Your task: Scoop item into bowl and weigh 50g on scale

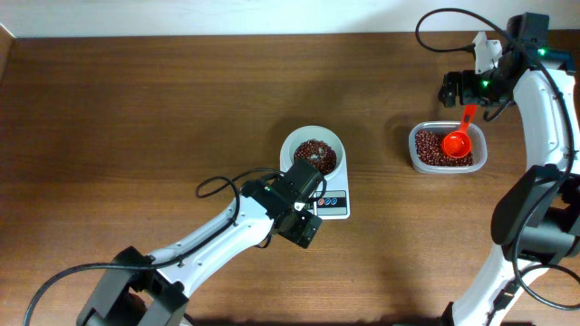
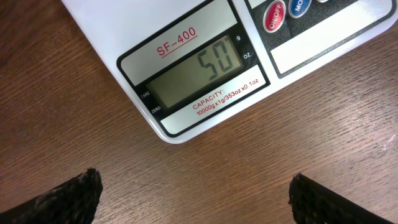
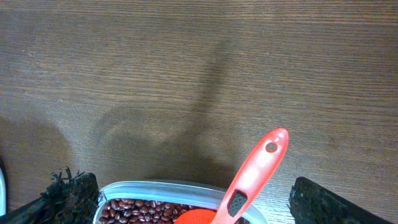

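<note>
Left gripper (image 2: 196,190) wide open, empty, hovering low at near edge of scale (image 2: 124,28), likely parked there so its camera can read the display (image 2: 193,71): 50 g. On the scale sits the bowl (image 1: 313,136), beans (image 1: 314,156) inside, mid scene. Right gripper (image 3: 193,199) also wide, empty, far right, just beyond tub (image 1: 478,158). Scoop (image 1: 456,142) lies in tub's beans, handle pointing far, so scooping looks finished. Only left wrist shows the reading; only overhead shows bowl and both arms; right wrist gives tub rim, some beans and part of scoop.
</note>
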You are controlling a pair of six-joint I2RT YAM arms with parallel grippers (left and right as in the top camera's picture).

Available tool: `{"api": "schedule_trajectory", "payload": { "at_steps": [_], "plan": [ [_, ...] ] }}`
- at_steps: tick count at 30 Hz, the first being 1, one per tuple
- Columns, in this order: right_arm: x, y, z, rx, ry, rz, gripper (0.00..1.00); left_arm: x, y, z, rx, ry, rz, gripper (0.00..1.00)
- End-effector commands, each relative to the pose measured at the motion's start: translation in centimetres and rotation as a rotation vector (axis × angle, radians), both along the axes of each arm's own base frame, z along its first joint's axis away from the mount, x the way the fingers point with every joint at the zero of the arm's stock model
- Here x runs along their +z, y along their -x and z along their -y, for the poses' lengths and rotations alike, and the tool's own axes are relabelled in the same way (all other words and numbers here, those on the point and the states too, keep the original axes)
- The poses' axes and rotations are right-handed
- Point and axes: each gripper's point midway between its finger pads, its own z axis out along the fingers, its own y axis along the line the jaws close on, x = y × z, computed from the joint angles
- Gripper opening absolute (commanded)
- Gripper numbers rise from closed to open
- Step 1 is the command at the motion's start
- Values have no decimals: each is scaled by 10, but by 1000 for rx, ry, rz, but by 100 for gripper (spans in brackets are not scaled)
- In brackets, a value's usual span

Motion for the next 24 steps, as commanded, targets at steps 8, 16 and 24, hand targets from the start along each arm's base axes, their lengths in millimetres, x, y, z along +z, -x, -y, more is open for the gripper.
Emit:
{"api": "schedule_trajectory", "payload": {
  "at_steps": [8,16,24],
  "plan": [
    [-3,0,-6,15,-15,-4,99,74,-2,1,-15,141,192,99],
    [-3,0,-6,15,-15,-4,99,172,22,-21,-12,345,431,99],
    [-3,0,-6,15,-15,-4,99,239,68,-61,-7,579,703,99]
  ]
}}
